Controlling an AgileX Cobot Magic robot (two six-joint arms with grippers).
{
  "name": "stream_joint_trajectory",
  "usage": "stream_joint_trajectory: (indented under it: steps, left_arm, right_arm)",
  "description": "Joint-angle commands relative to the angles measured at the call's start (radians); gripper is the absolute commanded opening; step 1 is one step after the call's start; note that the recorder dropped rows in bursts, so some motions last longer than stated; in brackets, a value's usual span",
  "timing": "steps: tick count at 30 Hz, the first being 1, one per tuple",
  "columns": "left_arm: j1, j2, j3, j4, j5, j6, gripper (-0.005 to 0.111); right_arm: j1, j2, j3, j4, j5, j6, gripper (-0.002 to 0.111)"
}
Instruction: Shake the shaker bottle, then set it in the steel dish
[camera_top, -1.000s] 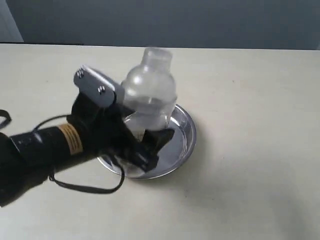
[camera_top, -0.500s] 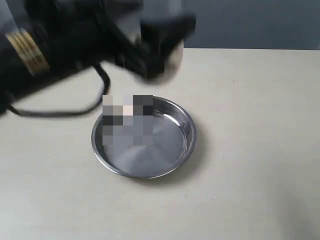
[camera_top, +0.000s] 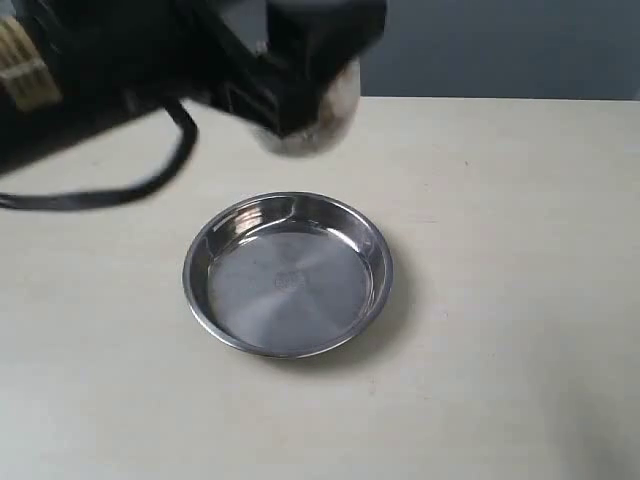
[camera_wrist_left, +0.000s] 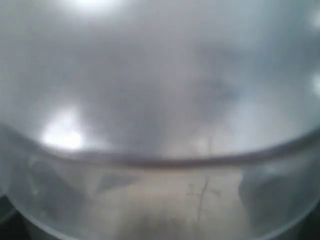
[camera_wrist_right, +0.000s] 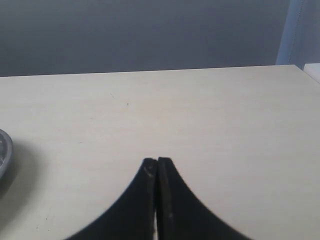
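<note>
Bottle hangs blurred in the air, clear of the dish, grasped by the left end effector; its clear wall fills the left wrist view. The dish lies flat on the pale surface. The right end effector is clenched on nothing, fingertips touching, low over the surface.

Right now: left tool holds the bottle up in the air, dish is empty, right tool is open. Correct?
One thing is off: the right tool is shut, with its jaws pressed together, as the right wrist view shows. The rest stands in the exterior view: the left tool holds the bottle up in the air, and the dish is empty.
</note>
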Motion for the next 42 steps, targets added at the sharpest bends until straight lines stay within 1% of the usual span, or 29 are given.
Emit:
stream_joint_trajectory:
  steps: [1, 2, 4, 5, 6, 7, 9, 10, 13, 14, 15, 17, 18, 20, 21, 22, 24, 25, 27, 30, 32, 34, 35, 37, 38, 39, 41, 42]
  left_arm:
    - [-0.004, 0.093, 0.103, -0.083, 0.024, 0.047, 0.0]
    - [-0.004, 0.162, 0.163, -0.116, -0.029, 0.047, 0.0]
    - [-0.004, 0.282, 0.236, -0.226, -0.183, 0.036, 0.0]
    - [-0.004, 0.311, 0.242, -0.235, -0.221, 0.019, 0.0]
    - [-0.006, 0.306, 0.233, -0.2, -0.228, -0.004, 0.0]
    - [-0.012, 0.273, 0.202, -0.124, -0.226, -0.032, 0.0]
    - [-0.016, 0.183, 0.132, -0.033, -0.202, -0.034, 0.0]
    - [-0.016, 0.116, 0.086, -0.01, -0.17, -0.034, 0.0]
    - [-0.012, 0.01, -0.012, -0.025, -0.089, 0.003, 0.0]
    - [-0.009, 0.002, -0.012, -0.033, -0.063, 0.017, 0.0]
    - [-0.003, 0.008, -0.006, -0.036, -0.029, 0.024, 0.0]
    - [0.009, 0.078, 0.066, -0.049, 0.012, 0.034, 0.0]
    - [0.022, 0.138, 0.118, -0.075, -0.01, 0.036, 0.0]
    - [0.044, 0.253, 0.212, -0.152, -0.097, 0.034, 0.0]
    - [0.047, 0.297, 0.235, -0.185, -0.142, 0.024, 0.0]
    - [0.045, 0.308, 0.237, -0.176, -0.155, -0.001, 0.0]
    - [0.028, 0.261, 0.21, -0.066, -0.162, -0.053, 0.0]
    - [0.019, 0.207, 0.178, -0.008, -0.163, -0.055, 0.0]
    - [0.007, 0.08, 0.1, 0.045, -0.136, -0.051, 0.0]
    - [0.007, -0.039, -0.017, 0.043, -0.086, 0.035, 0.0]
    - [0.009, -0.049, -0.038, -0.063, -0.02, 0.134, 0.0]
    - [0.009, -0.009, 0.007, -0.139, 0.047, 0.178, 0.0]
    - [0.009, 0.045, 0.067, -0.179, 0.044, 0.18, 0.0]
    - [0.009, 0.153, 0.16, -0.223, -0.031, 0.173, 0.0]
    - [0.009, 0.211, 0.216, -0.266, -0.1, 0.14, 0.0]
    - [0.009, 0.253, 0.241, -0.289, -0.135, 0.111, 0.0]
    - [0.006, 0.265, 0.25, -0.265, -0.163, 0.046, 0.0]
    - [0.006, 0.244, 0.235, -0.211, -0.171, 0.027, 0.0]
  right_arm:
    - [0.001, -0.004, 0.002, -0.002, -0.011, -0.001, -0.001]
    - [0.001, -0.004, 0.002, -0.002, -0.011, -0.001, -0.001]
    - [0.001, -0.004, 0.002, -0.002, -0.011, -0.001, -0.001]
    - [0.001, -0.004, 0.002, -0.002, -0.011, -0.001, -0.001]
    - [0.001, -0.004, 0.002, -0.002, -0.011, -0.001, -0.001]
    - [0.001, -0.004, 0.002, -0.002, -0.011, -0.001, -0.001]
    - [0.001, -0.004, 0.002, -0.002, -0.011, -0.001, -0.001]
    - [0.001, -0.004, 0.002, -0.002, -0.011, -0.001, -0.001]
    - [0.001, -0.004, 0.002, -0.002, -0.011, -0.001, -0.001]
    - [0.001, -0.004, 0.002, -0.002, -0.011, -0.001, -0.001]
    - [0.001, -0.004, 0.002, -0.002, -0.011, -0.001, -0.001]
    - [0.001, -0.004, 0.002, -0.002, -0.011, -0.001, -0.001]
    - [0.001, -0.004, 0.002, -0.002, -0.011, -0.001, -0.001]
    - [0.001, -0.004, 0.002, -0.002, -0.011, -0.001, -0.001]
    - [0.001, -0.004, 0.002, -0.002, -0.011, -0.001, -0.001]
    - [0.001, -0.004, 0.002, -0.002, -0.011, -0.001, -0.001]
    - [0.001, -0.004, 0.002, -0.002, -0.011, -0.001, -0.001]
    - [0.001, -0.004, 0.002, -0.002, -0.011, -0.001, -0.001]
    - [0.001, -0.004, 0.002, -0.002, -0.011, -0.001, -0.001]
    - [0.001, -0.004, 0.002, -0.002, -0.011, -0.001, -0.001]
    - [0.001, -0.004, 0.002, -0.002, -0.011, -0.001, -0.001]
    - [0.001, -0.004, 0.002, -0.002, -0.011, -0.001, -0.001]
    - [0.001, -0.004, 0.002, -0.002, -0.011, -0.001, -0.001]
    - [0.001, -0.004, 0.002, -0.002, -0.011, -0.001, -0.001]
    - [0.001, -0.004, 0.002, -0.002, -0.011, -0.001, -0.001]
    - [0.001, -0.004, 0.002, -0.002, -0.011, -0.001, -0.001]
    - [0.001, -0.004, 0.002, -0.002, -0.011, -0.001, -0.001]
    - [0.001, -0.004, 0.002, -0.002, -0.011, -0.001, -0.001]
